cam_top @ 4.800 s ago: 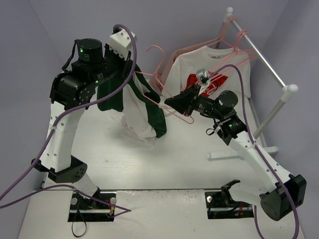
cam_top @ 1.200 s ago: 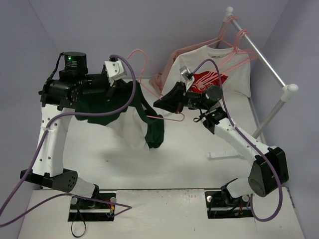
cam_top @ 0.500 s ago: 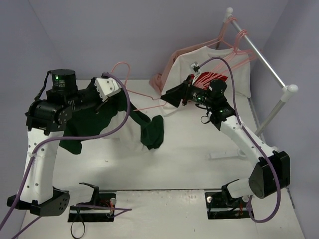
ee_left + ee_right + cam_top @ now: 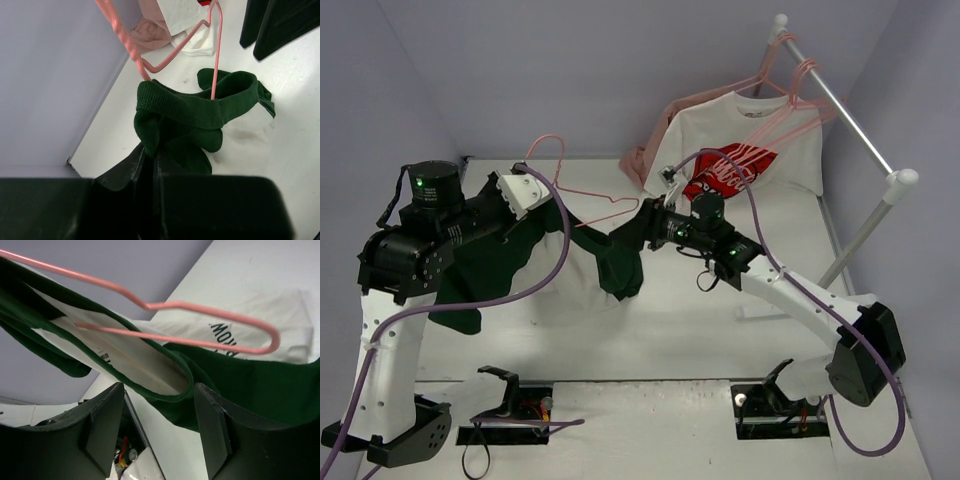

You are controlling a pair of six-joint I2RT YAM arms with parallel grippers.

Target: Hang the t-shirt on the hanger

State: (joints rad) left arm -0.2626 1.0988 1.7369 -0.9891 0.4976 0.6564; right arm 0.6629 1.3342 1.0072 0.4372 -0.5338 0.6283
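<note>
Middle of the table curtained off; near side open.
The soft dark green and white t-shirt (image 4: 510, 265) sags between the two arms, and the thin pink wire hanger (image 4: 582, 191) juts above it, barring the centre-left. At the far right, the white tube clothes rail (image 4: 840, 100), a white t-shirt with red logo (image 4: 710, 125) and a pale pink garment (image 4: 638, 162) fill the corner. The white tabletop (image 4: 650, 330) lies bare along the near side. A purple cable (image 4: 566, 238) loops across the hanging cloth.
</note>
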